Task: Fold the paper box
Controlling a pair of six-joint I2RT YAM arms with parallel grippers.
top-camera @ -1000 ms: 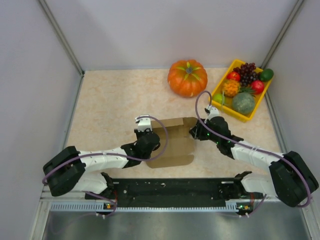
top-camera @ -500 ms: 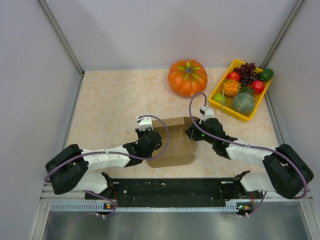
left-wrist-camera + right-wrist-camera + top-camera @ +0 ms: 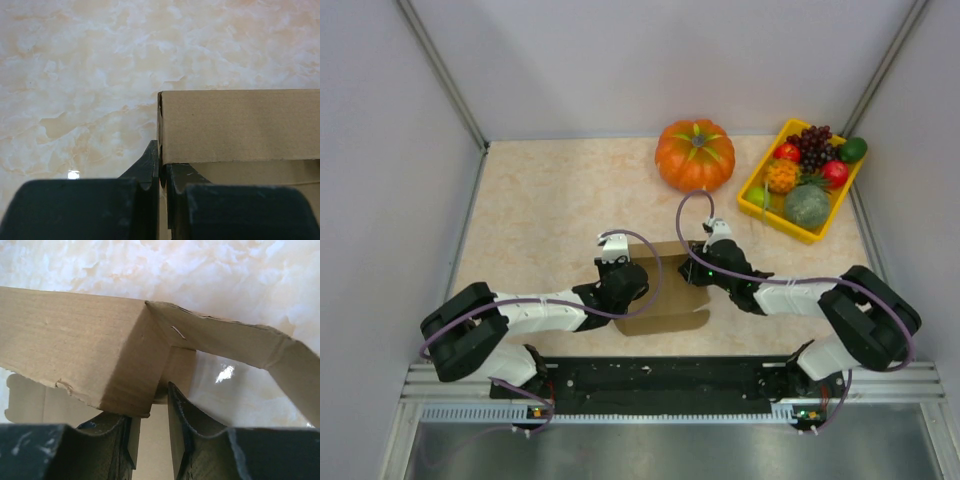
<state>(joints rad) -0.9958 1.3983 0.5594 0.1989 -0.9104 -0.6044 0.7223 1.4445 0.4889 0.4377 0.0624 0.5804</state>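
Note:
The paper box is plain brown cardboard, partly folded, on the table between my two grippers. My left gripper is at its left side. In the left wrist view my left gripper is shut on the left wall's edge, and the far wall stands upright. My right gripper is at the box's right far corner. In the right wrist view my right gripper has its jaws a little apart under the corner of the box, and a bent side flap sticks out to the right.
An orange pumpkin stands at the back. A yellow fruit tray with several fruits is at the back right. Grey walls close in the table on three sides. The arm bases sit on the rail at the near edge.
My right gripper has moved left, in against the box's right far corner, and the right flap has swung inward. My left gripper has shifted slightly right, still holding the left wall.

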